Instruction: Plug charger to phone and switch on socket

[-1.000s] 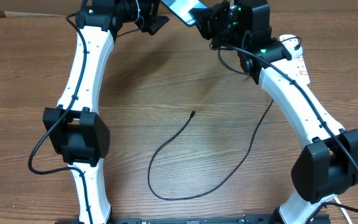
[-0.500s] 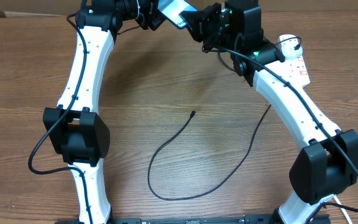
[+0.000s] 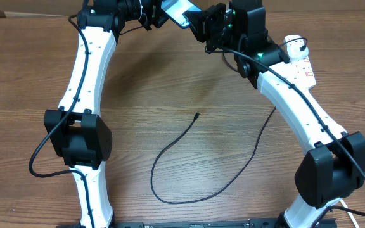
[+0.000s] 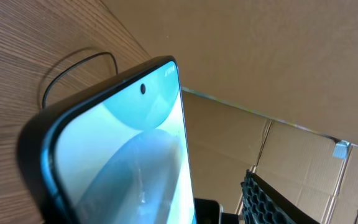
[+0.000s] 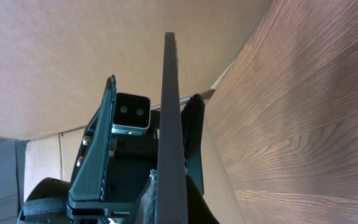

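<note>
The phone [image 3: 178,11], its screen lit light blue, hangs in the air at the far edge of the table. My right gripper [image 3: 199,23] is shut on its right end. In the right wrist view the phone [image 5: 170,124] shows edge-on. My left gripper [image 3: 159,16] is open around its other end, with its fingers [image 5: 101,149] on either side and a gap on one side. The screen [image 4: 123,149] shows at the lower left of the left wrist view. The charger's black cable [image 3: 163,158] lies loose on the table, its plug tip [image 3: 197,114] free. The white socket [image 3: 301,61] lies at the far right.
Brown cardboard boxes [image 4: 291,155] stand behind the table's far edge. A thin black wire [image 4: 73,68] loops on the wood below the phone. Both arm bases [image 3: 78,136] [image 3: 331,168] stand at the near left and near right.
My right gripper carried the phone a little to the left, in between my left gripper's fingers. In the last half second both arms stayed almost still.
</note>
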